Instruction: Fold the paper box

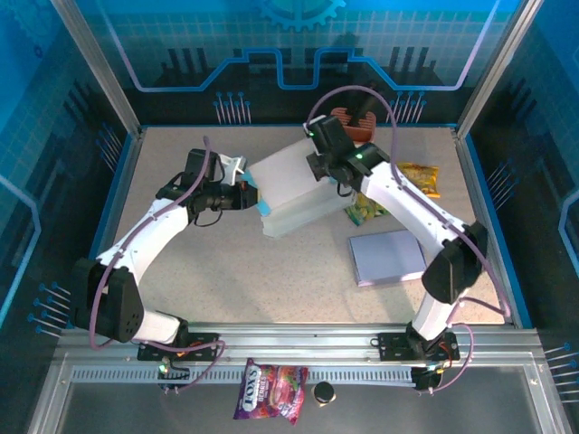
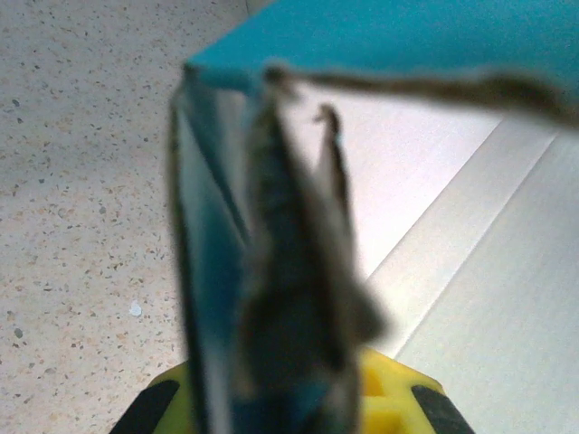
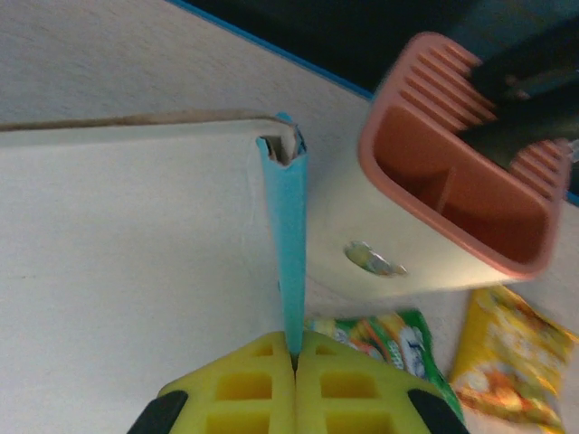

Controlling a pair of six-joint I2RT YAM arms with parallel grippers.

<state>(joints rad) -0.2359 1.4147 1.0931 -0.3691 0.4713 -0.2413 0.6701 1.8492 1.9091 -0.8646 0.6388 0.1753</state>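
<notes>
Paper box (image 1: 288, 185): white card with blue edging, at the middle of the table (image 1: 226, 271) between the two arms. One panel looks lifted and tilted over another lying lower. It is not yet a formed box.
Left gripper (image 1: 246, 193): at the box's left corner, with the jaws pinched together on the blue edge. The wrist view is blurred but shows blue card clamped between the fingers.
Right gripper (image 1: 320, 165): at the box's far right edge, with the jaws pressed tight on a thin blue flap that stands upright beside the white panel.
Holder (image 3: 452, 181): reddish plastic, just behind the box near the right gripper, not touching the card.
Green packet (image 1: 365, 211): just beside the box's right end.
Lilac sheet (image 1: 387, 257): flat on the table by the right arm, apart from the box.
Yellow packet (image 1: 419, 178): farther right, well apart from the box.
Step in hand: judged to be raising and creasing the walls, with opposite edges gripped.
Next move: one grip should hold steady while the other turns its flap along the crease. This needs gentle force on thin card and clearance from the holder.
</notes>
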